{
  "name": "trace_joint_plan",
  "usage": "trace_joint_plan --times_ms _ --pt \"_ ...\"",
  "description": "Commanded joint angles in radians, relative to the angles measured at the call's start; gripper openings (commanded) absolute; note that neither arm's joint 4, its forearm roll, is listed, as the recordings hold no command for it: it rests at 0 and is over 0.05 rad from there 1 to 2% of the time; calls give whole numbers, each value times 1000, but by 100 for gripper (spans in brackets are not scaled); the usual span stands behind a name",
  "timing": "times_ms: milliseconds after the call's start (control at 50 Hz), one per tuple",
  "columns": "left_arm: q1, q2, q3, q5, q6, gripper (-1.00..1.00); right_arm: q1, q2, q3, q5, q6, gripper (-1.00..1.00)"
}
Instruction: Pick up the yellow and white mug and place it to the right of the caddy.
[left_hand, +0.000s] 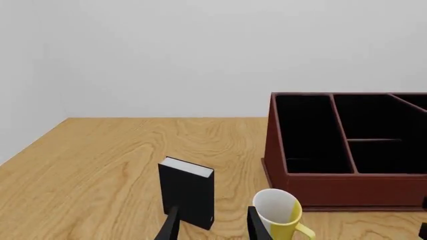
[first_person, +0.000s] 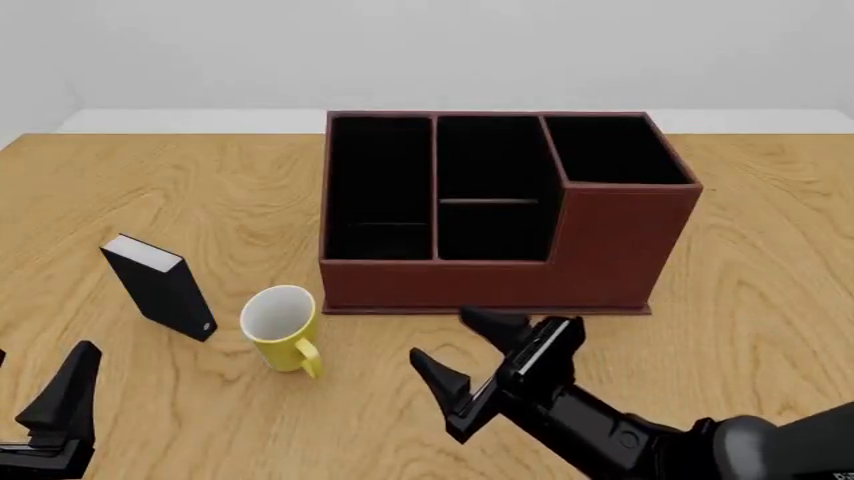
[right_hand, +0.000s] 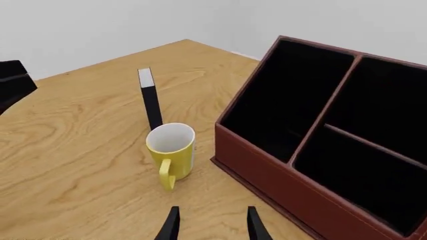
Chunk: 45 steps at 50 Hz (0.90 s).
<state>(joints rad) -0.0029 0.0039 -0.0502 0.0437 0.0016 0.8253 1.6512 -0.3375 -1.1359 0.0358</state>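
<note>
The yellow and white mug (first_person: 280, 325) stands upright on the table, just off the front left corner of the caddy (first_person: 614, 245), its handle toward the arms' side. In the right wrist view the mug (right_hand: 171, 150) lies ahead of my open right gripper (right_hand: 212, 227), a short way off. My right gripper (first_person: 467, 352) hovers in front of the caddy, to the mug's right, holding nothing. At the table's near left corner my left gripper (first_person: 30, 390) is open and empty. From the left wrist, the mug (left_hand: 280, 212) sits beside one fingertip (left_hand: 257, 225), next to the caddy (left_hand: 333, 187).
A small black block with a white top (first_person: 160, 285) stands upright left of the mug. It shows between the left gripper's (left_hand: 213, 231) fingers as a block (left_hand: 187, 192) farther ahead. The wooden table (first_person: 747, 300) extends to the right of the caddy.
</note>
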Motion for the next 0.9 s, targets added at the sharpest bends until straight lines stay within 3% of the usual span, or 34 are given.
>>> trace_joint_plan --times_ms 20,900 --pt "0 0 0 0 0 100 28 53 -41 -3 1 100" --pt "0 0 0 0 0 100 95 179 -208 59 6 100"
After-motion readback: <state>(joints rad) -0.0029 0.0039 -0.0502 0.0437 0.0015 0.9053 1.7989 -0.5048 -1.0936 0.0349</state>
